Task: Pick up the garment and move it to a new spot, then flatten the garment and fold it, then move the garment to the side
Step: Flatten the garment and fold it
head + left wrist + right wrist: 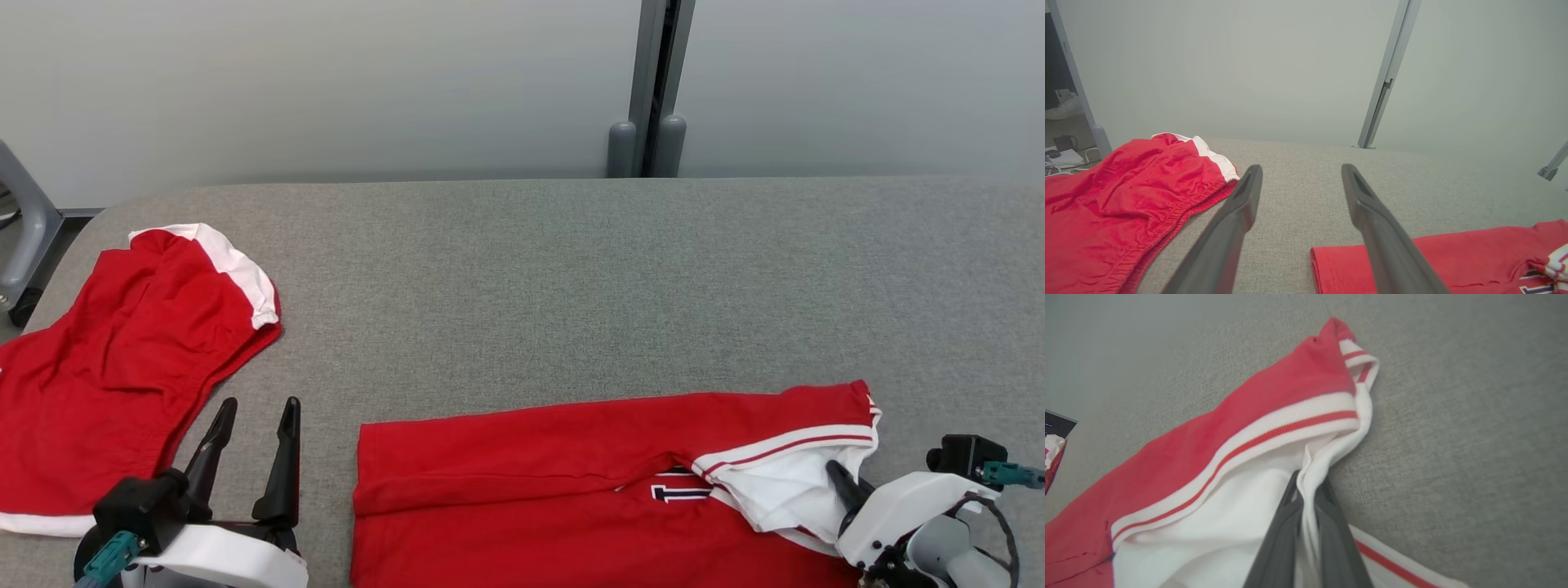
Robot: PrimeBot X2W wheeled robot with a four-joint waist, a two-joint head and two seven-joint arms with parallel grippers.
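Left tool released, right tool clenched on garment.
Far left, red shorts spread on grey tabletop; just right of them, left tool with fingers wide apart, grasping nothing; further right, red garment lying folded lengthwise on near side; at its right end, right tool pinched shut on a white fold.

Head view over table, wrist views low near shared shirt
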